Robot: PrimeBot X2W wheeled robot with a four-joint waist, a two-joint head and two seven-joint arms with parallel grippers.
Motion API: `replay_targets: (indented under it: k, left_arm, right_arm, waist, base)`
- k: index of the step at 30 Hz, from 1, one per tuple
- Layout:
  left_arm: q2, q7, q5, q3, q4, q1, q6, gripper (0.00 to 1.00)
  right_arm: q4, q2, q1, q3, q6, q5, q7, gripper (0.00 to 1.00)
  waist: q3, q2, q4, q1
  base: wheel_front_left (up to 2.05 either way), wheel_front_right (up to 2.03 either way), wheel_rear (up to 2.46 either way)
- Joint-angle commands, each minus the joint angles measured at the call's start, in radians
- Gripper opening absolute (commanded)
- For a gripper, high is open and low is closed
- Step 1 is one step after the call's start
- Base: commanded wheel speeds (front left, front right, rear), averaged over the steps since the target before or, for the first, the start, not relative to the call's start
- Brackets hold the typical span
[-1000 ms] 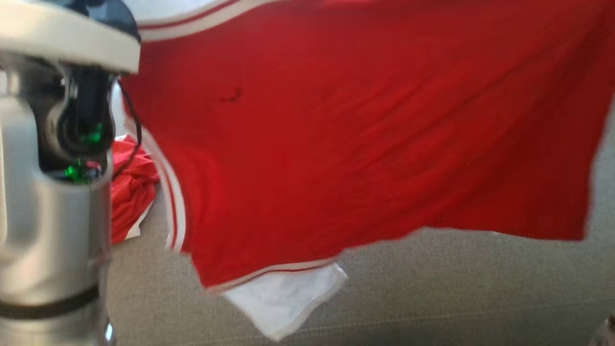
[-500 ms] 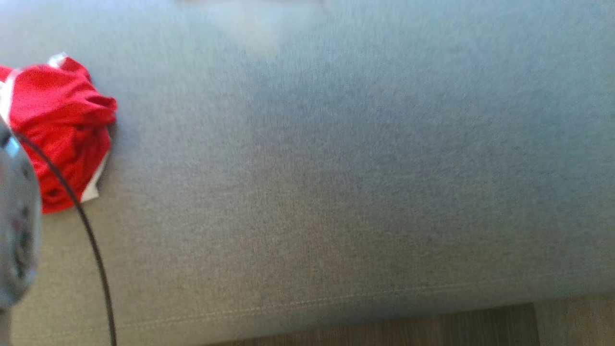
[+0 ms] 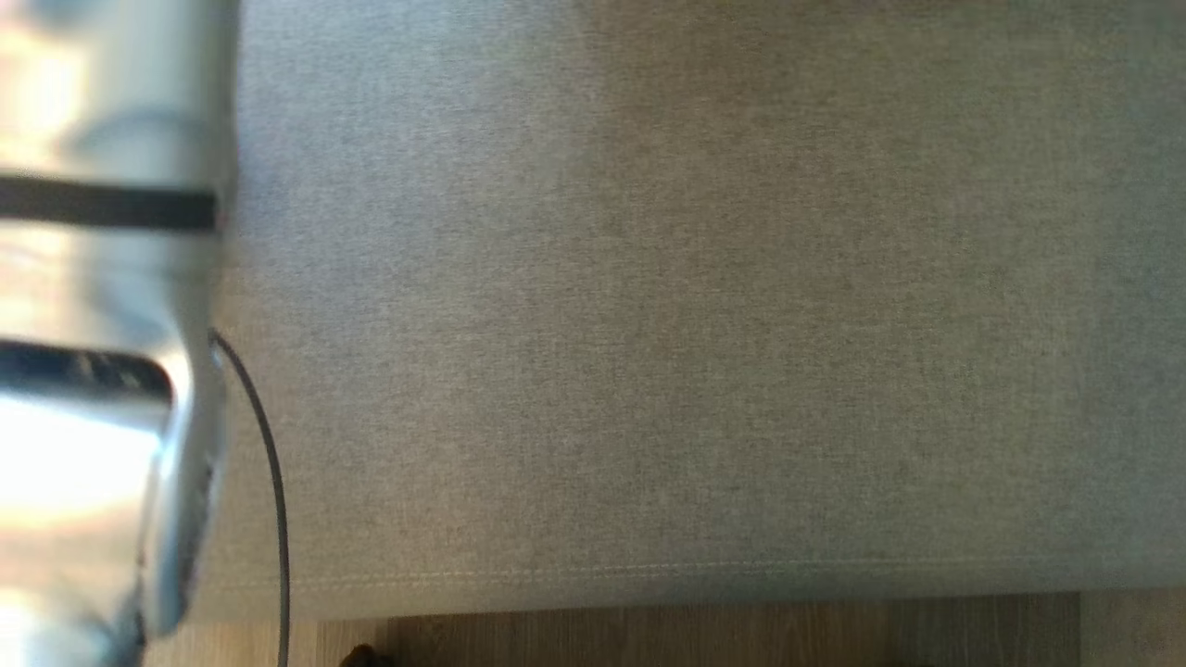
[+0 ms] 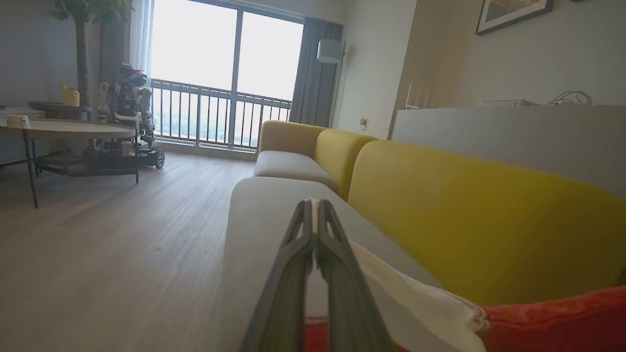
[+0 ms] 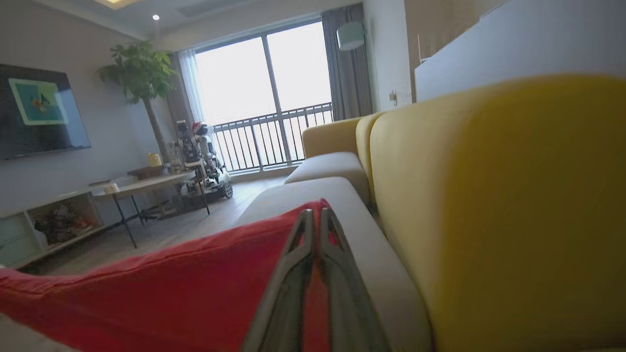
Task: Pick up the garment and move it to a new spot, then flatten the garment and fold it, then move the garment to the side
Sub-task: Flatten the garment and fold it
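Grey sofa seat (image 3: 704, 306) lay bare in head view; the red shirt that filled it a second earlier was gone. Pale forearm (image 3: 102, 371) at 9 o'clock. Left gripper (image 4: 314, 205) was clamped on the white hem (image 4: 420, 298), right gripper (image 5: 313, 215) on the garment (image 5: 161, 288), which trailed toward 8 o'clock. Garment held aloft between them; carry to the new spot likely under way.

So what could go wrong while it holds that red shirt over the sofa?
The left gripper pinches the white edge of the shirt and the right gripper a thin red fold; either might slip. Laid down carelessly, the cloth could drape past the front edge of the seat onto the floor.
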Motion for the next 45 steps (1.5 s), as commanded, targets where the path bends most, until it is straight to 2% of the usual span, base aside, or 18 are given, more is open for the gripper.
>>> replay_targets:
  k: [1,8,16,20,24,25,28,33,38,45]
  left_arm:
    - [0.030,-0.008,0.018,0.000,-0.043,0.007,-0.006,0.00]
    - [0.037,-0.008,0.097,-0.053,-0.071,0.272,-0.045,0.00]
    - [0.087,-0.008,0.140,-0.145,-0.058,0.557,-0.099,0.00]
    - [0.131,-0.008,0.148,-0.199,-0.035,0.659,-0.108,0.00]
    - [0.142,-0.006,0.116,-0.245,-0.023,0.715,-0.111,0.00]
    - [0.157,0.006,0.078,-0.299,-0.031,0.744,-0.112,0.00]
    - [0.180,0.025,0.032,-0.356,-0.050,0.768,-0.112,0.00]
    - [0.261,0.088,-0.079,-0.506,-0.127,0.805,-0.112,0.00]
    - [0.345,0.176,-0.204,-0.630,-0.209,0.830,-0.112,0.00]
    - [0.444,0.282,-0.378,-0.745,-0.336,0.841,-0.112,0.00]
  right_arm:
    - [-0.015,0.003,0.048,0.041,0.000,0.015,-0.005,0.00]
    - [0.087,-0.014,0.247,0.181,0.000,0.090,-0.004,0.00]
    - [0.153,-0.074,0.414,0.370,0.000,0.124,0.045,0.00]
    - [0.189,-0.071,0.476,0.400,0.000,0.152,0.064,0.00]
    - [0.229,-0.073,0.509,0.405,0.000,0.160,0.069,0.00]
    - [0.237,-0.061,0.530,0.417,0.000,0.168,0.072,0.00]
    - [0.234,-0.055,0.544,0.431,0.000,0.175,0.073,0.00]
    - [0.243,-0.065,0.568,0.458,0.000,0.180,0.076,0.00]
    - [0.253,-0.091,0.589,0.500,0.000,0.177,0.111,0.00]
    - [0.249,-0.160,0.630,0.575,0.000,0.184,0.210,0.00]
  waist:
    - [-0.017,0.0001,0.007,-0.0002]
    - [-0.112,0.0001,0.006,-0.0002]
    - [-0.268,0.0001,0.013,-0.0002]
    - [-0.330,0.0001,0.008,-0.0002]
    - [-0.361,0.0001,0.011,-0.0002]
    - [-0.375,0.0001,0.011,-0.0002]
    - [-0.383,0.0001,0.008,-0.0002]
    - [-0.399,0.0001,0.006,-0.0002]
    - [-0.418,0.0001,0.002,-0.0002]
    - [-0.438,0.0001,-0.002,-0.0002]
  base:
    - [0.00,0.00,0.00]
    - [0.00,0.00,0.00]
    - [0.00,0.00,0.00]
    - [0.00,0.00,0.00]
    - [0.00,0.00,0.00]
    - [0.00,0.00,0.00]
    - [0.00,0.00,0.00]
    - [0.00,0.00,0.00]
    - [0.00,0.00,0.00]
    - [0.00,0.00,0.00]
